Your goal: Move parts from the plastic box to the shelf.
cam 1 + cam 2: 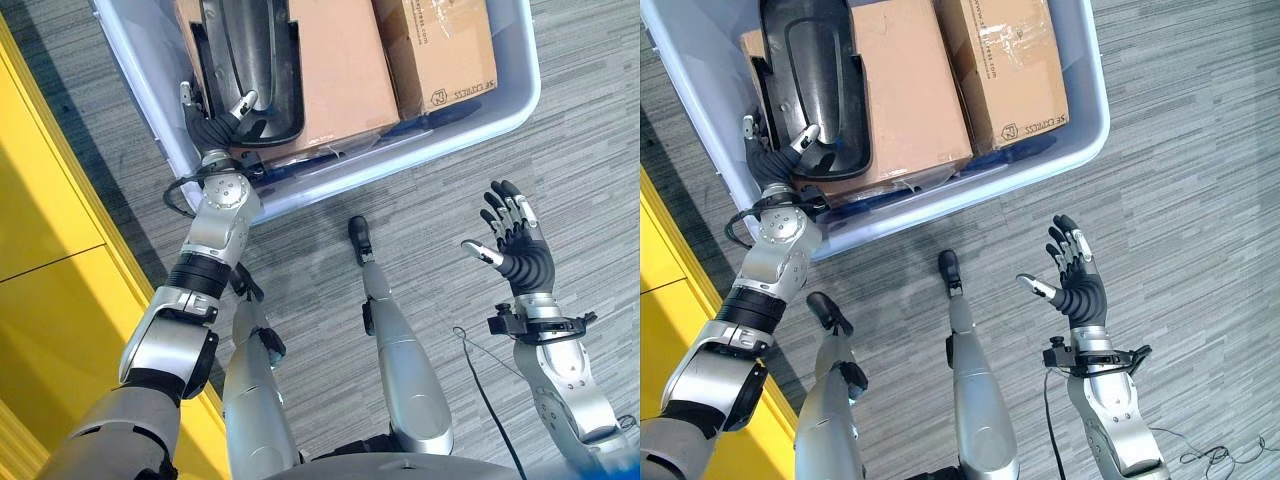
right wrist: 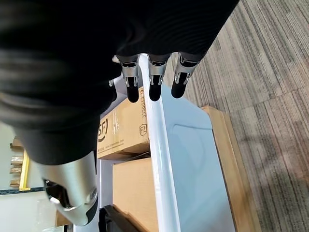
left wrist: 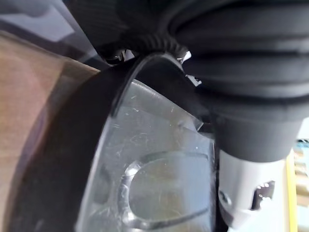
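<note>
1. The left robot hand (image 1: pixel 222 118) reaches into the plastic box (image 1: pixel 505 110) and is open at the near rim of the black part (image 1: pixel 245 60).
2. That part lies on a cardboard box (image 1: pixel 345 70), its long axis running away from the robot.
3. The right robot hand (image 1: pixel 515 240) hovers over the floor, fingers spread, well apart from it.

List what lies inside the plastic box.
In the plastic box: two cardboard boxes and a black part lying on one, with the open left hand at it. Whatever lies beneath them is covered.
</note>
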{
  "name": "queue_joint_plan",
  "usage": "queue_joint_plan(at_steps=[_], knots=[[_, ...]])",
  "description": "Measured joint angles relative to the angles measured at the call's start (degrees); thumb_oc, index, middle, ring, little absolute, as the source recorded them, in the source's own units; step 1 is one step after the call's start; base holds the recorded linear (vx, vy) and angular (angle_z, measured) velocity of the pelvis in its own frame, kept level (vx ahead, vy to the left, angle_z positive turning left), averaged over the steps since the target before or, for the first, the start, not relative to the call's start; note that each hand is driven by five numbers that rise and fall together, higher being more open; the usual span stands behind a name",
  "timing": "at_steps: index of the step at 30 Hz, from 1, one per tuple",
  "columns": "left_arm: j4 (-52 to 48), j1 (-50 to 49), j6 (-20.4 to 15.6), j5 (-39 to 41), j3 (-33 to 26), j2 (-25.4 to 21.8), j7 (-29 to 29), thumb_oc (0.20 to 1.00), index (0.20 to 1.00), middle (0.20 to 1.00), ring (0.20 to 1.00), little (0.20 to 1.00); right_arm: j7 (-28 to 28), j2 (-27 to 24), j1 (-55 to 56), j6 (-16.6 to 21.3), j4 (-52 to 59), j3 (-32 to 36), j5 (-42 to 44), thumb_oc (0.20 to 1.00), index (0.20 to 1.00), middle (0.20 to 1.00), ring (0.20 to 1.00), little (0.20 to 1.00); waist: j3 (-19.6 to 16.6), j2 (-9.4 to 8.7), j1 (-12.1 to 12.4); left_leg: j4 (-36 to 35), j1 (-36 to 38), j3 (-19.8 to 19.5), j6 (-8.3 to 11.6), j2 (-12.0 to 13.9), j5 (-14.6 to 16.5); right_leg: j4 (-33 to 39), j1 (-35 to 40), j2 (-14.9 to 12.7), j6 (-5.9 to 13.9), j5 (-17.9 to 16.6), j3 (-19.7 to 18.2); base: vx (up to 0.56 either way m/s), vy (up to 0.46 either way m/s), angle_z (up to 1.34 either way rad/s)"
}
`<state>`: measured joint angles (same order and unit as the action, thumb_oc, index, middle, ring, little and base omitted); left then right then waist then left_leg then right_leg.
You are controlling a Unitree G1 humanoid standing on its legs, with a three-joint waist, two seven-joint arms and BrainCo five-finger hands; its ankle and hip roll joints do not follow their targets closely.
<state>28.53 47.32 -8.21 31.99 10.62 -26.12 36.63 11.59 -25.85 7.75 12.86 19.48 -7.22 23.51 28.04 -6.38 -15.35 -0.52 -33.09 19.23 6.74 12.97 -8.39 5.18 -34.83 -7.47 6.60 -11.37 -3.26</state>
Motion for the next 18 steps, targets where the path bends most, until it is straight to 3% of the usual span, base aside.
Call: queue_joint_plan(at_steps=[13,15,18], knots=[[9.6,6.9,0.2,3.5,4.2,-2.5,-3.3,1.000,1.000,1.000,1.000,1.000,-0.2,0.0,0.0,-0.1,2.1,0.0,0.6,1.000,1.000,1.000,1.000,1.000,-0.1,-0.15,-0.1,0.7,-2.1,-0.8,0.01,0.1,0.0,0.0,-1.4,0.0,-0.05,-0.2,0.4,0.00,0.000,0.01],[11.5,8.3,1.2,3.4,5.2,-3.5,-4.3,0.200,0.200,0.200,0.200,0.200,-0.3,0.0,0.1,-0.1,2.1,0.1,0.6,1.000,1.000,1.000,1.000,1.000,-0.1,-0.21,-0.1,0.8,-2.3,-0.8,0.01,0.1,0.0,0.0,-1.5,0.0,-0.03,-0.2,0.4,0.00,0.000,0.00],[14.5,11.0,1.9,2.8,7.2,-4.1,-4.7,0.200,0.200,0.200,0.200,0.200,-0.8,0.0,1.3,-0.1,2.1,0.5,0.7,1.000,1.000,1.000,1.000,1.000,-0.1,-0.22,0.2,0.9,-2.5,-0.9,0.02,0.1,0.0,0.0,-1.6,0.0,-0.03,-0.2,0.4,0.00,0.000,0.00]])
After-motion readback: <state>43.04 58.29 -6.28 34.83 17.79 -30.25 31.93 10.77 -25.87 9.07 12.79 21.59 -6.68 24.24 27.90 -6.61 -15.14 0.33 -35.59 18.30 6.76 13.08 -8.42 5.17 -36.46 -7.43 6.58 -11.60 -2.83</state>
